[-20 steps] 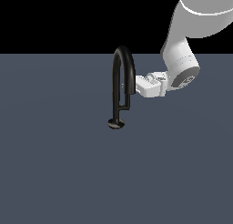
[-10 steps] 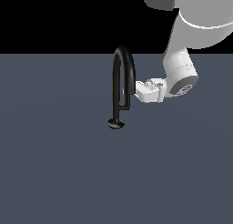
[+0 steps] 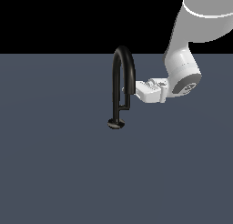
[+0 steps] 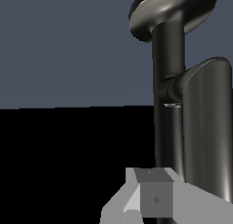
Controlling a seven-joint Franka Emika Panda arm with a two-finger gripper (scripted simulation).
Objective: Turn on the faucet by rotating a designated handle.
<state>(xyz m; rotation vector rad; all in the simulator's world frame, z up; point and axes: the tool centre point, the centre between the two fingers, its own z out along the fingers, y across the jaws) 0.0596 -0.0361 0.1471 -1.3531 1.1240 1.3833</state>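
Exterior view: the grey worktop [image 3: 54, 173] fills the lower 2 thirds of the frame under a black band, and the white arm [image 3: 191, 45] drops in from the upper right corner. Just left of centre stands the faucet [image 3: 124, 68], its glossy black arch rising from a small round base in the middle of the frame. The arm reaches leftward across the centre, and the gripper [image 3: 136, 90] sits right against the arch's right leg, at roughly mid-height.

The handle [image 4: 207, 127], the smallest part, branches off the lower stem; in the wrist view it appears as a broad dark slab at the right edge, joined to the stem by a short neck, with 1 pale finger [image 4: 154, 198] at the bottom centre. I cannot tell whether the jaws are spread or closed, nor whether they touch the metal.

Risks, as I judge them: the fingers may bear on the thick spout tube instead of the lever, so a push would turn nothing. The glossy, narrow lever could also let a finger slide off mid-swing. A push aimed too near the pivot would give poor leverage and might stall the turn.
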